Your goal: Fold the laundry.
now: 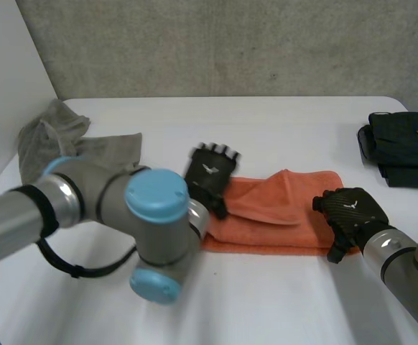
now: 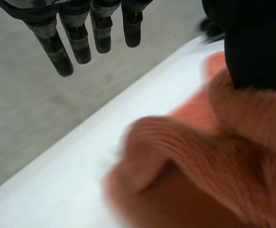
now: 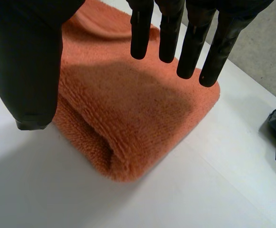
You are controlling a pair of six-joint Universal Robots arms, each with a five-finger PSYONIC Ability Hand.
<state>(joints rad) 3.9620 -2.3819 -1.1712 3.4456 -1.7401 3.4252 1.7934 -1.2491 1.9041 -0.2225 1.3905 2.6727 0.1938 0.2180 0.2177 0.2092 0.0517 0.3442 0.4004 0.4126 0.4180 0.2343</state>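
Starting at your far left, a crumpled grey cloth (image 1: 59,140) sits at the back corner of the table (image 1: 281,118), well apart from the action and waiting its turn. Moving in, your left hand (image 1: 210,172) is at the left end of the orange towel (image 1: 284,215), fingers (image 2: 76,42) straight and spread with nothing caught in them, while the thumb (image 2: 256,42) rests against a raised ridge of terry. That's your first worry: slide that hand sideways and the thumb will likely drag the ridge along and bunch the cloth instead of smoothing it. The towel lies across the middle of the table, already doubled lengthwise, with a loose flap humped up on top near its centre. Any quick pull from either end could flip that flap open and cost you the fold. Your left arm's big joint also blocks the towel's near left corner in the head view, so you're judging that corner blind. On to the right hand (image 1: 349,210): it hovers over the towel's right end, fingers (image 3: 190,42) straight and apart on the far side, thumb (image 3: 29,71) on the near side by the rolled edge, clamped on nothing. Close carelessly and you may catch the top layer alone and peel it off. Far right, a dark folded pile (image 1: 403,147) sits clear. As for writing, each hand's back carries a small pale emblem, but no letters can be made out.
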